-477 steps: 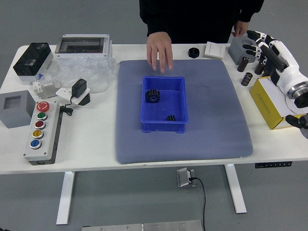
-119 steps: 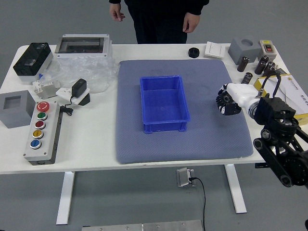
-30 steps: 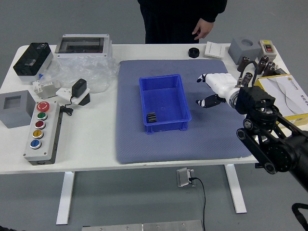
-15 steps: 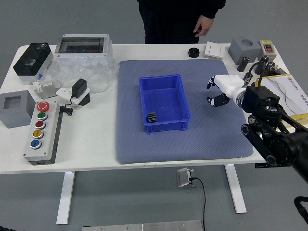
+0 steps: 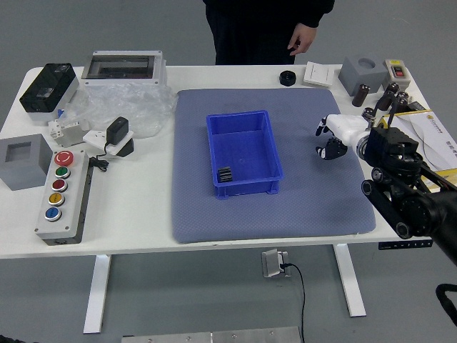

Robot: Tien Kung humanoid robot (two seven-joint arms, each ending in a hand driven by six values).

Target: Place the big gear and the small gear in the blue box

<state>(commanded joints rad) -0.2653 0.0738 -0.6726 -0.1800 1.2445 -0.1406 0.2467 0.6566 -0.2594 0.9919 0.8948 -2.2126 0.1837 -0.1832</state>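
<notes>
My right hand (image 5: 328, 137) is over the right part of the mat, right of the blue box (image 5: 248, 158) and apart from it. Its fingers are spread, with nothing visible between them. One black ribbed gear (image 5: 225, 174) lies inside the box at the near left corner; whether it is the big or the small one, I cannot tell. No second gear can be made out. My left arm is out of view.
A grey-blue mat (image 5: 300, 214) lies under the box. Black cylinders (image 5: 360, 95), a grey block (image 5: 362, 73) and a yellow box (image 5: 443, 176) surround the right arm. Left stands a button panel (image 5: 66, 204). A person stands behind the table, one hand lowered.
The gear now in the box was absent from it 4 s ago. Since 1 s ago my right hand has drawn away rightward. The person's hand, over the mat at first, has withdrawn.
</notes>
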